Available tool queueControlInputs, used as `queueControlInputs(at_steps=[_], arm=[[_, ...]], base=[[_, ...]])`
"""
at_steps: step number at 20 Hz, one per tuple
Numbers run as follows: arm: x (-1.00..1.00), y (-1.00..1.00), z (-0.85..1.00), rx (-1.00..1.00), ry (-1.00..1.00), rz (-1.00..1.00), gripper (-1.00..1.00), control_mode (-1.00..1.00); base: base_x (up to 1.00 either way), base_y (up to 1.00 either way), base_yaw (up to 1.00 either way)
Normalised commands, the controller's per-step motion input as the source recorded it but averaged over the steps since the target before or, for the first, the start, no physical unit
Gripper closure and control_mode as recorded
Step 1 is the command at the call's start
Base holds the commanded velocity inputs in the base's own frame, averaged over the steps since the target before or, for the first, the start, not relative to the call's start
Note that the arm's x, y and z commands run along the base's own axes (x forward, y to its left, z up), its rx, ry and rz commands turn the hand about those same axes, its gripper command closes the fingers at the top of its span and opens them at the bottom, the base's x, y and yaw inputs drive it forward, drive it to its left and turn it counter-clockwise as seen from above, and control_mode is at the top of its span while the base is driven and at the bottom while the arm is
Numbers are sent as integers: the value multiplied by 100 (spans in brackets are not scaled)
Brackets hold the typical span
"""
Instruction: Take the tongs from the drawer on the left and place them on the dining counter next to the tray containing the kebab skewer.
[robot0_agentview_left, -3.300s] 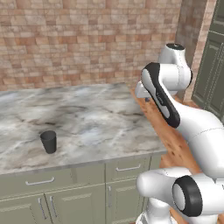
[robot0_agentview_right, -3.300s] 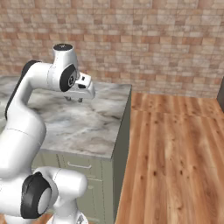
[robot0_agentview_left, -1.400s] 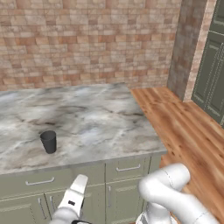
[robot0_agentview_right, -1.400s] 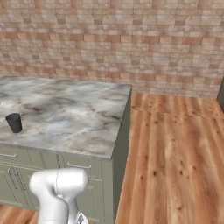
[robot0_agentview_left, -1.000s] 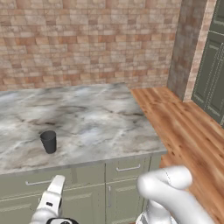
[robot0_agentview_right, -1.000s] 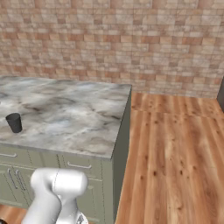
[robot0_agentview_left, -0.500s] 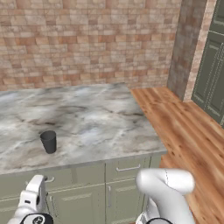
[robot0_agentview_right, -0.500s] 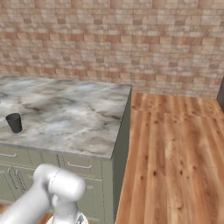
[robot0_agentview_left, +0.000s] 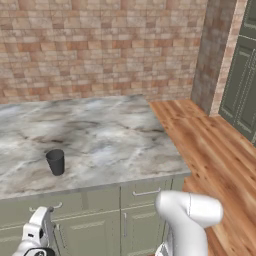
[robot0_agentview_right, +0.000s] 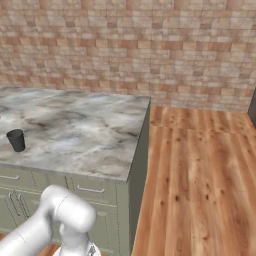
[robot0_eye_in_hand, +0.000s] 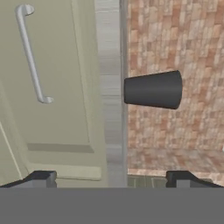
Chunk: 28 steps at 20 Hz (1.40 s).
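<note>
The claw (robot0_eye_in_hand: 111, 177) is seen low in front of the green drawer (robot0_eye_in_hand: 48, 87), its tips wide apart and cut off at the edge. A dark cup (robot0_agentview_left: 55, 162) stands on the marbled bench (robot0_agentview_left: 100, 145). The drawer is shut, so its inside is hidden.

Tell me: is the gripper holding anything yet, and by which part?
Nothing is held. The gripper is open, its fingertips wide apart with nothing between them, facing the drawer front.

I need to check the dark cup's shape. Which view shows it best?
The hand view: the cup is large and in sharp side profile, looking sideways only because the camera is turned, with the brick wall behind it. Both base views show it small on the counter, upright.
</note>
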Motion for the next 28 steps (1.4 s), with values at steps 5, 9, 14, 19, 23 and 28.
queueControlInputs(at_steps=[5,9,14,19,23,28], arm=[[40,0,-31,0,-4,0,-100,-100],[39,0,-28,1,-4,0,-100,-100],[35,0,-32,2,-4,0,-100,-100],[38,13,-28,2,-6,0,-100,-100],[37,19,-28,2,-6,0,-100,-100],[27,20,-36,1,-2,0,-100,-100]], base=[[0,0,0],[0,0,0],[0,0,0],[0,0,0],[0,0,0],[0,0,0]])
